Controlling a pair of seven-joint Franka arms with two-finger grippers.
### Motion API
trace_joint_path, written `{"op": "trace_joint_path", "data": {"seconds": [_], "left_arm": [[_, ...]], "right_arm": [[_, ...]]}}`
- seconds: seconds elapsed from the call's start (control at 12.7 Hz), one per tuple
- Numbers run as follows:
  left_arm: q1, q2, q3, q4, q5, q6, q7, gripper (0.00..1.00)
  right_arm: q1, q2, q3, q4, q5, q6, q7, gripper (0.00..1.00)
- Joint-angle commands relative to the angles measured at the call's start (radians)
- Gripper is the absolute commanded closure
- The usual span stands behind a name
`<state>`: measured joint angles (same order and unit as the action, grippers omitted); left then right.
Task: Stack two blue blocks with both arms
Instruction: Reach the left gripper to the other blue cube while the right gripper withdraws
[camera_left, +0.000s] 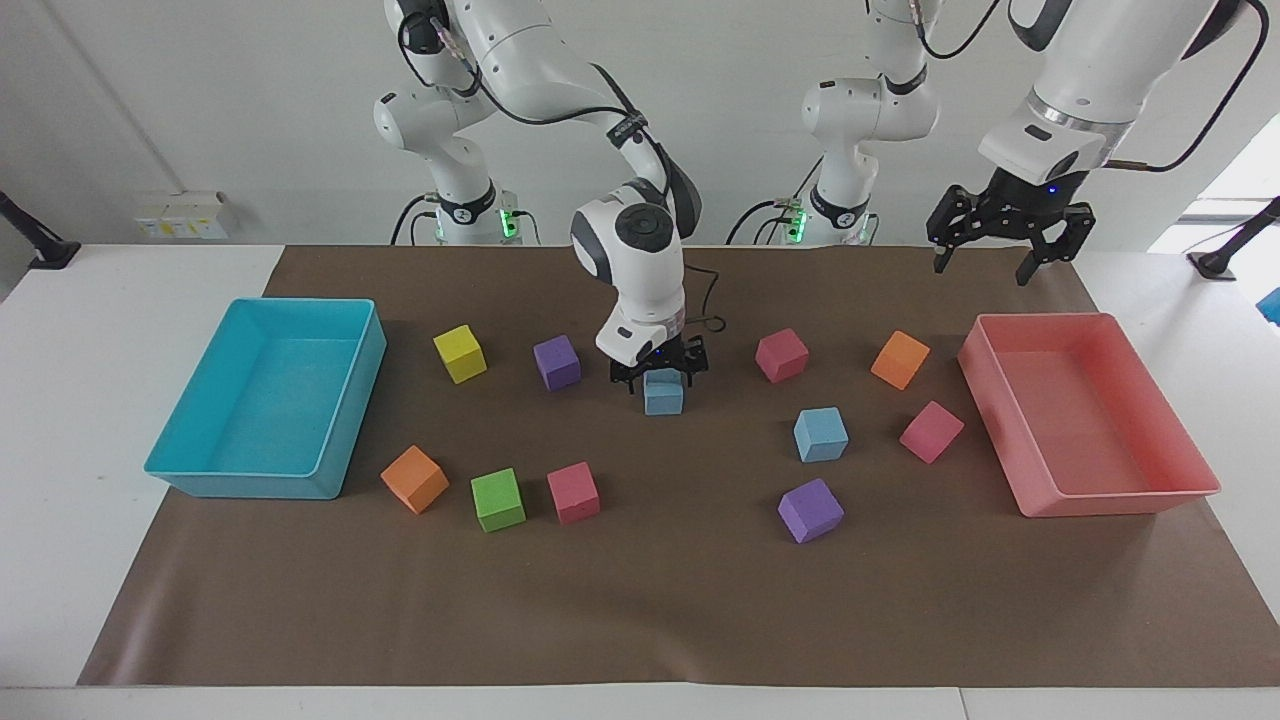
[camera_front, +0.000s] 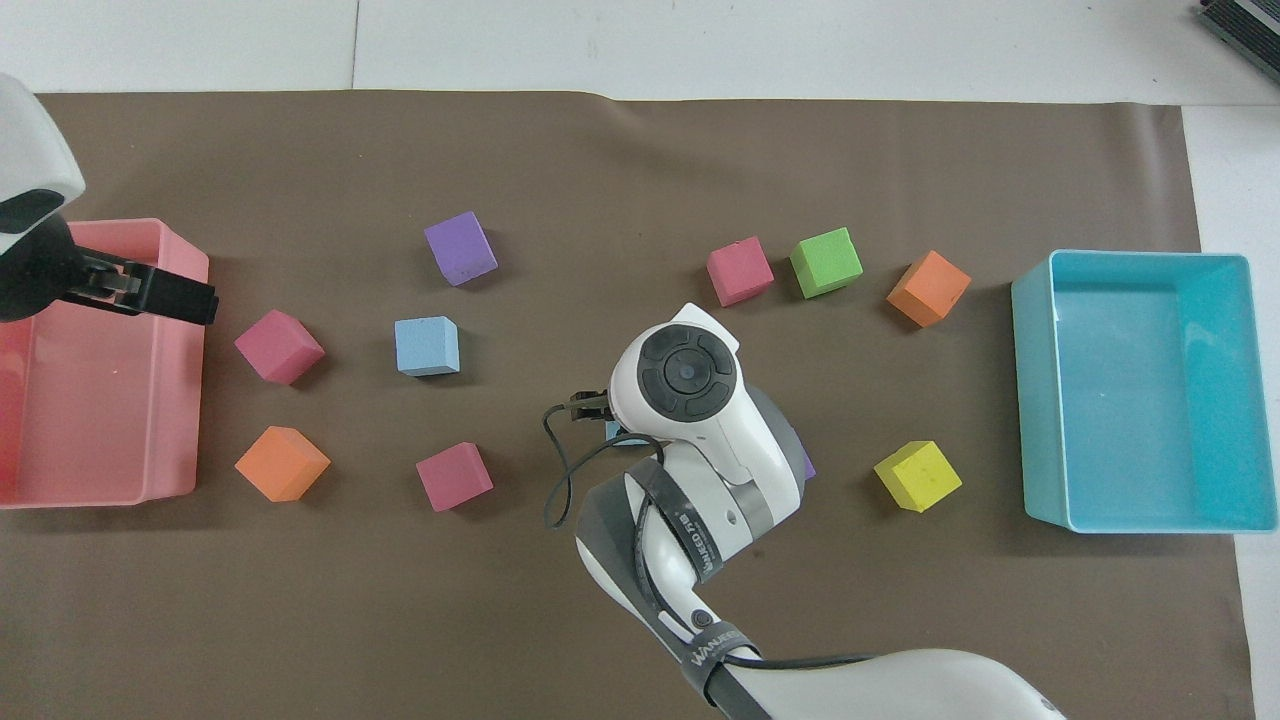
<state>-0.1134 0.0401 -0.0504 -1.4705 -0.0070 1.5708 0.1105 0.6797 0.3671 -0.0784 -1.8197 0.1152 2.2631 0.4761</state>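
The right gripper (camera_left: 661, 374) hangs low over the middle of the bench (camera_left: 60, 330), directly above one blue block (camera_left: 664, 392). Its fingers are spread apart to either side of the block's top and do not clamp it; the block stands on the brown mat (camera_left: 640, 600). From overhead, the right arm's wrist covers nearly all of this block, and only a sliver of blue shows beneath it.

The other blue block (camera_left: 821, 434) rests on the mat toward the left arm's end of the bench, farther from the robots than the first one and well apart from it. It is upright, with nothing on it. A purple block (camera_left: 810, 510) lies farther from the robots than it, and a pink block (camera_left: 931, 431) lies beside it, toward the pink tray (camera_left: 1120, 497).

The left gripper (camera_left: 1008, 250) is raised in the air at the pink tray's end of the bench, with its fingers apart and nothing between them.

Another purple block (camera_left: 557, 362) sits just beside the right gripper, toward the cyan tray (camera_left: 240, 485), with a yellow block (camera_left: 460, 353) between that purple block and the tray.
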Motion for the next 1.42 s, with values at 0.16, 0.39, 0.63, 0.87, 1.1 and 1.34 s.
{"op": "trace_joint_path", "data": {"seconds": [0.16,0.39,0.63,0.87,1.1,1.34], "left_arm": [[-0.025,0.124,0.004,0.084,0.001,0.038,-0.061,0.0],[-0.043,0.17,0.003,0.084,0.005,0.103,-0.094,0.0],[-0.063,0.213,0.001,0.072,0.012,0.164,-0.142,0.0],[-0.078,0.228,0.001,0.006,0.012,0.279,-0.164,0.0],[-0.103,0.228,0.003,-0.098,0.013,0.383,-0.198,0.0],[-0.114,0.227,0.001,-0.197,0.027,0.489,-0.212,0.0]], "right_arm": [[-0.092,-0.131,0.006,-0.023,0.053,-0.077,-0.025,0.0],[-0.179,-0.171,0.006,-0.024,0.155,-0.135,-0.142,0.0],[-0.25,-0.169,0.005,-0.036,0.308,-0.132,-0.368,0.0],[-0.307,-0.152,0.005,-0.055,0.449,-0.148,-0.611,0.07],[-0.31,-0.114,0.005,-0.061,0.497,-0.134,-0.691,0.69],[-0.313,-0.07,0.005,-0.081,0.587,-0.091,-0.737,1.0]]}}
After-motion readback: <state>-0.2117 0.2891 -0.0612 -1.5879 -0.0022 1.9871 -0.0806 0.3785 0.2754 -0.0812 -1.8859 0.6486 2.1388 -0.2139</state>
